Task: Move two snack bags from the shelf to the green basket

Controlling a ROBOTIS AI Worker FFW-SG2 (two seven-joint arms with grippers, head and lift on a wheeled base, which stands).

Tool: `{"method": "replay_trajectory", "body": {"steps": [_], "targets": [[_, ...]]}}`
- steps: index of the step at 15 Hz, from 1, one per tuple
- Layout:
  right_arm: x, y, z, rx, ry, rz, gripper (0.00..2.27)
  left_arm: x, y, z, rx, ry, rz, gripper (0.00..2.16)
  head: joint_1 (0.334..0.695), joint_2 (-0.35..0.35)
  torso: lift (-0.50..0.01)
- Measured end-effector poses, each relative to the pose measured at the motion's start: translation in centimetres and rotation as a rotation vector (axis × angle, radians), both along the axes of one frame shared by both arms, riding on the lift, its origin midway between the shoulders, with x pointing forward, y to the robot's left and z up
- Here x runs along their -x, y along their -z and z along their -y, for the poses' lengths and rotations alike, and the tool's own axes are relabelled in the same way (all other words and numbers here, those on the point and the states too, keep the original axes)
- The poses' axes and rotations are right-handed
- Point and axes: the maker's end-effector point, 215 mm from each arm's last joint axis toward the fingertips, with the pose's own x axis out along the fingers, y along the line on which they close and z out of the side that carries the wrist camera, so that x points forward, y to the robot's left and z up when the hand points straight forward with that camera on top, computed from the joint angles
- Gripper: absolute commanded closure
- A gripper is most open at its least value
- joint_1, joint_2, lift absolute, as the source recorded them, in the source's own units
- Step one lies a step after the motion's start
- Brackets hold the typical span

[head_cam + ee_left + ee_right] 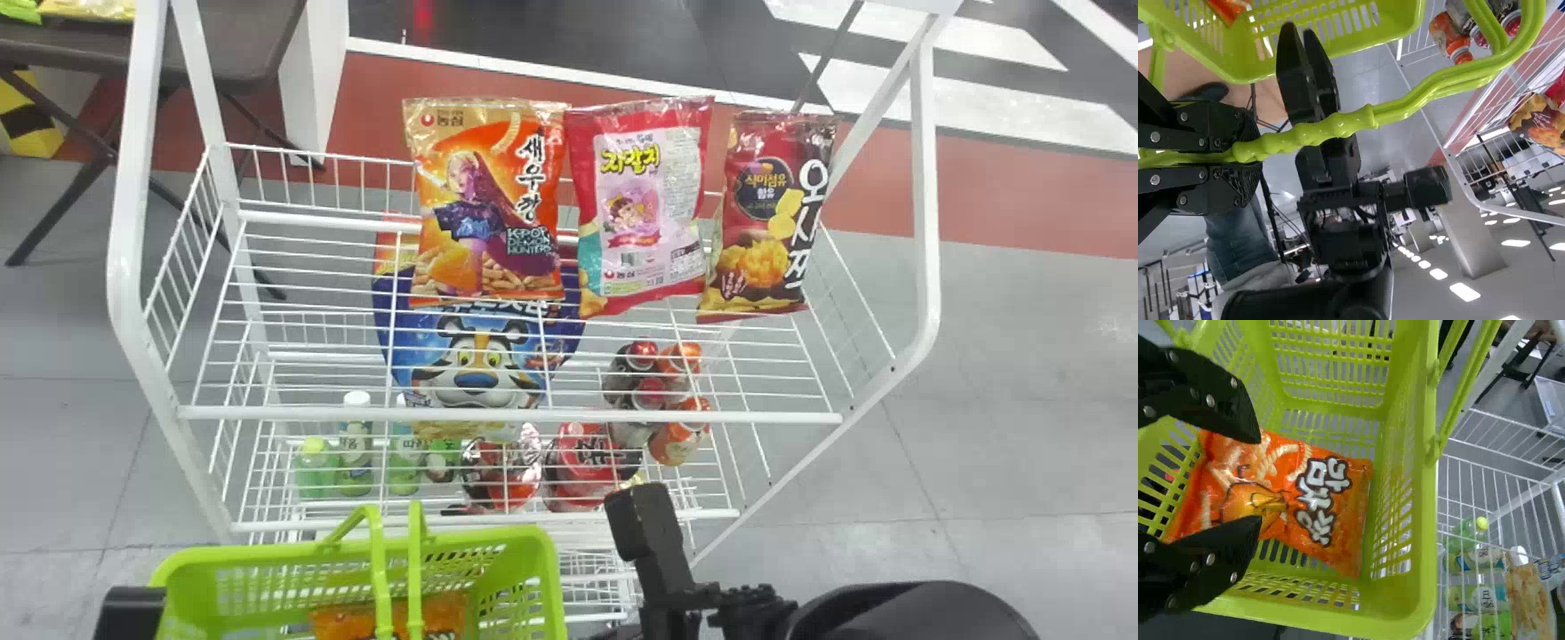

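The right gripper (667, 615) is wide open, its two black fingers (1201, 563) well apart over the green basket (538, 582), gripping nothing. Between and beyond them, inside the basket, lies an orange snack bag (1321, 500) with bold, dark-edged white lettering and a picture of twisted snack sticks; whether a fingertip touches it, I cannot tell. The left gripper (129, 613) is closed on the basket's ridged green handle (1305, 135).

Just beyond the basket is the white wire shelf (507, 415). Three more snack bags sit side by side on its top level. The orange-and-gold shrimp snack bag (489, 204) has a printed figure, black vertical lettering and a round red logo. The pink-and-red snack bag (640, 204) has yellow lettering, a cartoon child, a barcode and small print. The dark red snack bag (769, 213), at the right, has large white letters beside a round dark label.

Lower down are a blue cereal bag (476, 356) with a cartoon tiger, capped green bottles (316, 467), and red packets (582, 467) with black markings.
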Motion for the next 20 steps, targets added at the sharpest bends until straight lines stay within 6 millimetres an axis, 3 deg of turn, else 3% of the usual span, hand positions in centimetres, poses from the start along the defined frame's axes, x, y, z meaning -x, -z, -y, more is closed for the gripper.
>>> {"method": "replay_trajectory", "body": {"steps": [2,6,9,13,17,20], "targets": [[-4.0,-3.4,0.0,-0.027,0.041,0.165,0.07,0.0,0.1,0.0,0.001,0.0,-0.002,2.06,0.695,-0.264,-0.017],[-16.0,-12.6,0.8,-0.045,0.137,0.678,0.08,0.4,0.2,0.4,-0.001,0.007,-0.007,2.06,0.695,-0.216,-0.017],[-22.1,-17.6,0.7,-0.088,0.204,0.957,0.08,0.9,0.5,0.7,-0.011,0.019,-0.014,2.06,0.695,-0.195,-0.017],[-27.3,-19.1,-0.4,-0.079,0.27,1.127,0.08,1.3,1.2,0.7,-0.019,0.023,-0.029,2.06,0.695,-0.157,-0.017],[-33.0,-18.7,-2.3,-0.041,0.293,1.163,0.08,1.4,1.6,0.7,-0.023,0.02,-0.043,2.06,0.695,-0.119,-0.017],[-35.9,-18.8,-2.5,0.023,0.339,1.19,0.09,1.3,2.2,0.6,-0.024,0.018,-0.053,2.06,0.695,-0.103,-0.017]]}}
